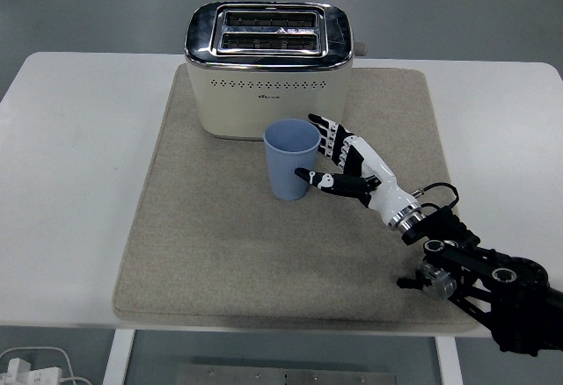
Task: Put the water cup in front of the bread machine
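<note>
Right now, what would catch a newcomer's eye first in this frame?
The cream toaster with its chrome top stands at the far end of the beige mat. Just in front of it stands an upright blue cup, with the right hand beside it, fingers spread and its thumb at the cup's side.

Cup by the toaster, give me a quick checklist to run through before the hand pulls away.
1. Cup upright on the mat: ok.
2. Cup in front of the toaster, near its front face: ok.
3. Right hand open, fingers spread: ok.
4. Hand clear of the cup: cannot tell; the thumb tip sits right at the cup's side, and contact is not resolvable from this view.
5. Free path for pulling back to the right over the mat: ok, nothing lies there.
6. Left hand: cannot tell, not in view.
</note>
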Available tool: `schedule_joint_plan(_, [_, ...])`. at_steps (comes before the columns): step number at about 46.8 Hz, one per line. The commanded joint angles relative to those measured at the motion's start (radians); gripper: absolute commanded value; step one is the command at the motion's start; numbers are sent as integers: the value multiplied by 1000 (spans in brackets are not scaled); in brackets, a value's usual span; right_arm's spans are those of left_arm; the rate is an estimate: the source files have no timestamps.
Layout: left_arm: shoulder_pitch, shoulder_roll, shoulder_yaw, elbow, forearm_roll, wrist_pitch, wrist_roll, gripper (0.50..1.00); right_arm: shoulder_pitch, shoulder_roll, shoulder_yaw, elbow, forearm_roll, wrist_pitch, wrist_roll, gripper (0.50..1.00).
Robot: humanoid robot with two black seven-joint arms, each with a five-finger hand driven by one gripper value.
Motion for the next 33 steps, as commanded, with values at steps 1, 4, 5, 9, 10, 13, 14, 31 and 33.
schedule_joint_plan(1, [0, 0, 0, 0, 0, 0, 0, 1000, -3, -17, 1, 12, 0, -1, 0, 930])
schedule_joint_plan(4, [0, 0, 0, 0, 0, 0, 0, 1000, -3, -20, 1, 13, 2, -3, 0, 930])
schedule_joint_plan(5, [0, 0, 0, -2, 0, 0, 0, 1000, -3, -20, 1, 13, 2, -1, 0, 930])
schedule_joint_plan(9, [0, 0, -1, 0, 0, 0, 0, 1000, -6, -28, 1, 15, 6, -1, 0, 930])
schedule_joint_plan(10, [0, 0, -1, -2, 0, 0, 0, 1000, -9, -31, 1, 15, 8, -1, 0, 930])
schedule_joint_plan(13, [0, 0, -1, 0, 0, 0, 0, 1000, -12, -37, 1, 19, 10, -1, 0, 930])
schedule_joint_plan(14, [0, 0, -1, 0, 0, 0, 0, 1000, -12, -39, 1, 21, 10, -1, 0, 930])
schedule_joint_plan(31, [-2, 0, 0, -2, 0, 0, 0, 1000, -24, -83, 40, 29, 11, 5, 0, 930])
schedule_joint_plan(33, [-2, 0, 0, 0, 0, 0, 0, 1000, -27, -92, 51, 29, 11, 7, 0, 930])
